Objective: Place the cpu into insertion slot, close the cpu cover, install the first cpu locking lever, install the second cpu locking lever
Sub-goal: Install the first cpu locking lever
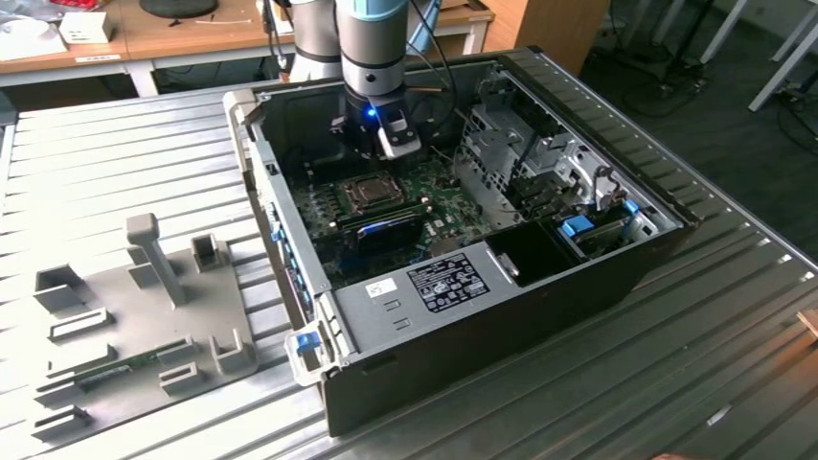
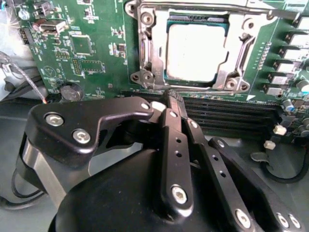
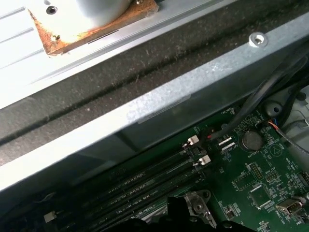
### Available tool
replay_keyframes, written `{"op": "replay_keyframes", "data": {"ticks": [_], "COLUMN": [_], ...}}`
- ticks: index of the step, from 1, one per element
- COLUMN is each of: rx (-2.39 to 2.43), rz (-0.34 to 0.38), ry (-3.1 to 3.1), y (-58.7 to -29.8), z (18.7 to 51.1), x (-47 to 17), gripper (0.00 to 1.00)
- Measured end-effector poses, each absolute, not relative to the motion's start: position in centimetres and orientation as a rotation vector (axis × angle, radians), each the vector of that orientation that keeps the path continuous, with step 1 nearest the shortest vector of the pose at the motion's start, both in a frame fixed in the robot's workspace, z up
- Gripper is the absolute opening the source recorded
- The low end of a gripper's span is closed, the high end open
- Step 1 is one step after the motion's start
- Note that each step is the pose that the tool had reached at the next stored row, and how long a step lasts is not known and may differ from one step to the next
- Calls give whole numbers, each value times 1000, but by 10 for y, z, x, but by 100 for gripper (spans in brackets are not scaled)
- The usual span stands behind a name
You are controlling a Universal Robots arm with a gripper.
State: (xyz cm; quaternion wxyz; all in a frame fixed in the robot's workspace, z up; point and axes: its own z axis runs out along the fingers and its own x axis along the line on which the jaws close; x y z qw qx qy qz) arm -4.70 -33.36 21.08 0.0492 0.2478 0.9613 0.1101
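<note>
1. The hand [image 2: 169,99], nearest the second wrist view's lens, has its fingers pressed together, pinching nothing.
2. Just past its tips, the cpu [image 2: 197,52] sits in the slot [image 2: 190,82].
3. The cover [image 2: 149,53] lies closed around it.
4. Memory slots [image 2: 231,113] run beside the fingertips.

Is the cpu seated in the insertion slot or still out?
In: the second wrist view shows the cpu lying flat inside the insertion slot, its silvery frame around it.

A grey metal case wall [image 3: 159,108] crosses the frame diagonally. Below it lies the green circuit board [image 3: 260,193] with long black memory slots [image 3: 140,186], a round coin battery [image 3: 251,140] and black cables [image 3: 263,96] at right.
</note>
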Motion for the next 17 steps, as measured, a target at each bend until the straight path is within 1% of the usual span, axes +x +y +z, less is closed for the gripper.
{"op": "replay_keyframes", "data": {"ticks": [10,17], "rx": [755,737], "rz": [334,296], "ry": [2929,2943], "y": [-333,-334], "z": [211,211], "x": [-47,-47], "gripper": [10,10]}}
